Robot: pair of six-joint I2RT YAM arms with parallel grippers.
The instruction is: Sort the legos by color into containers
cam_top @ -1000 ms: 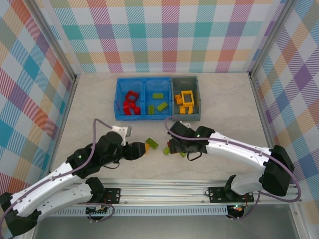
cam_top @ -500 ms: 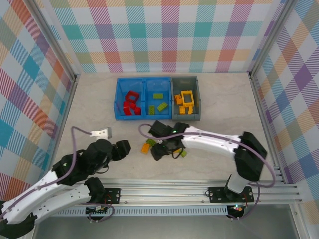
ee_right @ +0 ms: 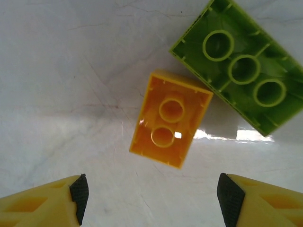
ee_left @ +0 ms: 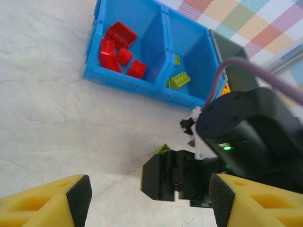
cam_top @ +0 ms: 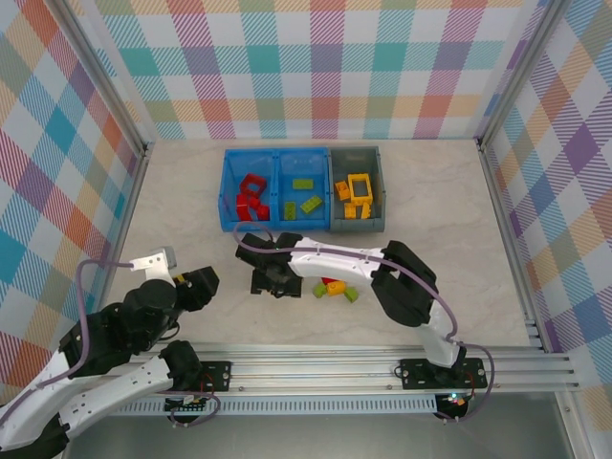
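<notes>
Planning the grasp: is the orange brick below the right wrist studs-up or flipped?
Flipped: the orange brick shows its hollow underside, two round tubes facing up.

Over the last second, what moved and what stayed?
The left gripper pulled back toward its base, open and empty. The right gripper swung left and now hangs open over an orange brick and a green brick. The blue bin, grey bin and their contents stayed put.

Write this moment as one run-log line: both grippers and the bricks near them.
left gripper: open, empty | right gripper: open, over orange brick | green brick: beside it
</notes>
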